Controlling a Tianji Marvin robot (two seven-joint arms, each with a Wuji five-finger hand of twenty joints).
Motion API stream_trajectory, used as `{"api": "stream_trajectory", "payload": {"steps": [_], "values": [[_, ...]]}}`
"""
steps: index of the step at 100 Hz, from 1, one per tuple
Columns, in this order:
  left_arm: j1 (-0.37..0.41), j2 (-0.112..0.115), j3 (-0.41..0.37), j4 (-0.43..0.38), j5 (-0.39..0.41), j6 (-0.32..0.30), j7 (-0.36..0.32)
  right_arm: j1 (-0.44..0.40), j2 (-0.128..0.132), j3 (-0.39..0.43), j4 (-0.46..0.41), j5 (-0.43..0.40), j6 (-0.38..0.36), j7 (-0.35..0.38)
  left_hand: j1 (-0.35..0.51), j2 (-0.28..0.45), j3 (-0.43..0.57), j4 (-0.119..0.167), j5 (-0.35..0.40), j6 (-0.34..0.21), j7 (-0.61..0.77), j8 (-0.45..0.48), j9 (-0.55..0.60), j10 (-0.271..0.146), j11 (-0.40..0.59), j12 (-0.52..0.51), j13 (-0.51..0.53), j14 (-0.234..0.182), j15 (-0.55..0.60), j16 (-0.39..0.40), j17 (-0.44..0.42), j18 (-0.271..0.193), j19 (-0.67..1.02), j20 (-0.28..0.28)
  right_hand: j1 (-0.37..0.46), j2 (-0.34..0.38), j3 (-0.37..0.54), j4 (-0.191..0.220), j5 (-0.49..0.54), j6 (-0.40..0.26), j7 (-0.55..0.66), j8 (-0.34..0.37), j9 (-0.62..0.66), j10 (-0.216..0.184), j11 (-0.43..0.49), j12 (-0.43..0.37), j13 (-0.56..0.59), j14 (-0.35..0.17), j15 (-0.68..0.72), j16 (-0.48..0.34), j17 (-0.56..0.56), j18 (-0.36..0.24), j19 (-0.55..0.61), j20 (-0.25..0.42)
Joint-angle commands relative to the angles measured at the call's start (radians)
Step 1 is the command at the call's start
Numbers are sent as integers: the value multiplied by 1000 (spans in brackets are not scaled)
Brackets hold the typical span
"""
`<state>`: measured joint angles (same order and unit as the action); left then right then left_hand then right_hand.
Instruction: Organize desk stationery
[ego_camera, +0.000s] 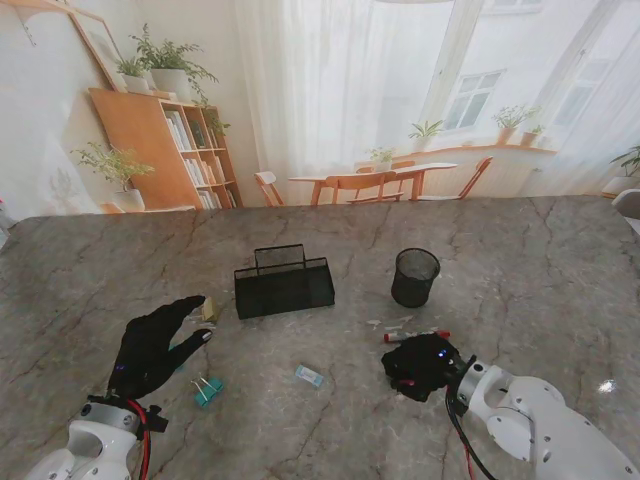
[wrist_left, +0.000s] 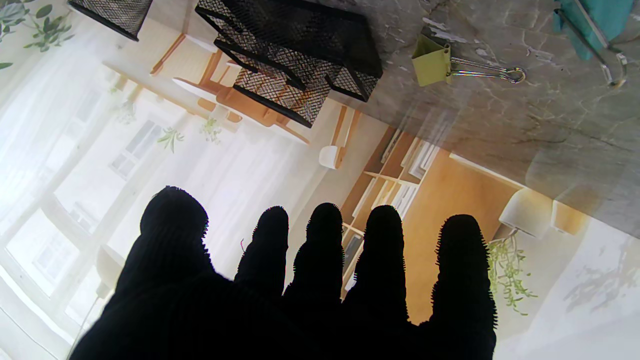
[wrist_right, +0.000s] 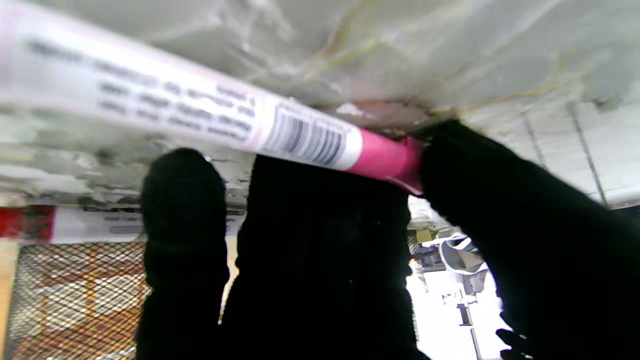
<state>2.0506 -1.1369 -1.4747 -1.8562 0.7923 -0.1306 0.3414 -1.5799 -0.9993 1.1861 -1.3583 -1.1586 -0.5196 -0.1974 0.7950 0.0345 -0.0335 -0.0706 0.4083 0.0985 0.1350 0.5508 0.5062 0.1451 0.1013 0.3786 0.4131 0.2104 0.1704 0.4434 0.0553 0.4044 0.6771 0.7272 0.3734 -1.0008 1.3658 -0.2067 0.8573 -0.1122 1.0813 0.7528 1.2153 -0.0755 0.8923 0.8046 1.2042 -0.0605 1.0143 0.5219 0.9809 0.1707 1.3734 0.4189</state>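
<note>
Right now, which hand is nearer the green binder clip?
Left. The left hand is raised above the table near the green binder clip; the right hand is far across, on a pink marker.

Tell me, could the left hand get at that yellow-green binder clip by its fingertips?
Probably yes. The left hand is open, fingers spread, and the yellow-green binder clip lies on bare table well below its fingertips with nothing between.

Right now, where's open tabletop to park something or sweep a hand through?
Free: the far strip beyond the mesh organizer and mesh cup, and the right side past the right hand. Crowded: markers at the right hand; yellow clip and teal clip by the left hand.
</note>
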Motion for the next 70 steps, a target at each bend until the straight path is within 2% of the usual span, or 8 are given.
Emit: {"api": "stream_trajectory", "payload": {"steps": [1,33,70], "values": [[5,-4,5,-3,-6,4,1,-44,-3,4,16,5,23,22,22,41,-10,22,15,-5,4,7,10,-11,0,12,20,-10,9,10,-1,-9,26,31,137,-89,112,3,66,-237,87,30,34,-60,21,-26,37,-59,-14,-15,48,-18,-6,9],[3,-4,6,-3,-8,-1,0,-122,-44,66,-77,126,152,10,24,47,-10,21,16,-6,5,7,10,-13,0,12,24,-10,11,12,0,-9,28,30,171,-83,166,34,34,-181,163,60,57,-5,-18,-73,82,-27,-40,-34,83,6,32,11],[9,-7,1,-3,-8,-3,17,-198,-76,148,-206,202,242,-23,28,51,-11,21,16,-5,5,7,10,-10,0,13,23,-7,12,14,-2,-10,29,30,173,-77,165,43,26,-181,175,58,59,-3,-24,-72,85,-31,-41,-35,84,1,39,-3]]}}
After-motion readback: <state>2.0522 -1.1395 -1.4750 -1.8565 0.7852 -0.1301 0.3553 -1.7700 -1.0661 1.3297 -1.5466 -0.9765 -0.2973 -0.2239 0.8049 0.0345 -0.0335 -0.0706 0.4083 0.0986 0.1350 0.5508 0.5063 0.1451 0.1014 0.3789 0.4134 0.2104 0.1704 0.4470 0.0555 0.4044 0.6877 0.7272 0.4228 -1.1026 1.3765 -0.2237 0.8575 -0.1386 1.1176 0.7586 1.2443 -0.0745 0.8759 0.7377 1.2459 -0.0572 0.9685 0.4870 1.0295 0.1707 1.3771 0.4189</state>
